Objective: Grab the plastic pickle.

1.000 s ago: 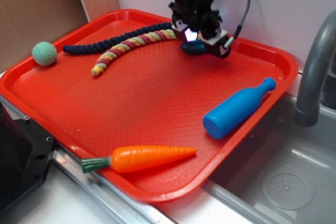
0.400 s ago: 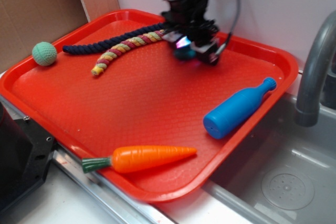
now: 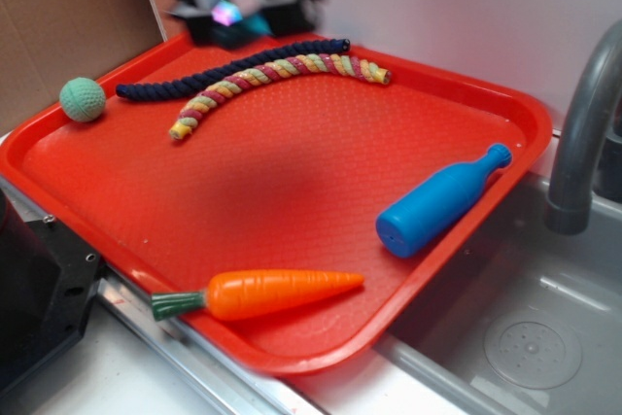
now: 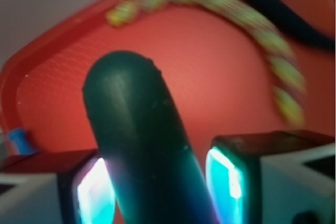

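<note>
The tool [image 4: 157, 187] grips the plastic pickle [image 4: 142, 140] between its fingers, raised above the red tray [image 3: 292, 182].

Gripper [image 4: 157, 187] raised, blurred, fingers [image 4: 236, 182] clamped on plastic pickle [image 4: 142, 140]

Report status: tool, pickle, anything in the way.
Tool shut on the plastic pickle, lifted above the red tray. Pickle sits between both pads. Ropes lie below, nothing blocking.
</note>
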`<move>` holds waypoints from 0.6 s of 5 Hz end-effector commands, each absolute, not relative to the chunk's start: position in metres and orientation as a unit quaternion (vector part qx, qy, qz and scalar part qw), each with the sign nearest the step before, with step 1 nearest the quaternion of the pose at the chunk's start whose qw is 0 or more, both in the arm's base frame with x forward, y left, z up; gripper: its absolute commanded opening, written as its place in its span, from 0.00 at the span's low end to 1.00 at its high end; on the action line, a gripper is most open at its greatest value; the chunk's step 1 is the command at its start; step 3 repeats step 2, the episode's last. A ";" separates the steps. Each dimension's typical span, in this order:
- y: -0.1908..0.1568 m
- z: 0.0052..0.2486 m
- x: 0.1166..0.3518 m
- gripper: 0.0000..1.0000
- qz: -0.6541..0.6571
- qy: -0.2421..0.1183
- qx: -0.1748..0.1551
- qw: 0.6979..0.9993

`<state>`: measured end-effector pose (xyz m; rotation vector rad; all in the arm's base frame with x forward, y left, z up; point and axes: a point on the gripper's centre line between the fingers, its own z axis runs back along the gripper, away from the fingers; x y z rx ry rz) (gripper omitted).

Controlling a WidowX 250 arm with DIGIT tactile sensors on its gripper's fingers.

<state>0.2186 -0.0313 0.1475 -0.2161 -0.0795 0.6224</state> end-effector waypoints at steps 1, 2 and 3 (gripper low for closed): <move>0.006 0.204 0.154 0.00 0.413 -0.092 -0.150 0.894; 0.005 0.204 0.153 0.00 0.385 -0.105 -0.153 0.904; 0.005 0.204 0.153 0.00 0.385 -0.105 -0.153 0.904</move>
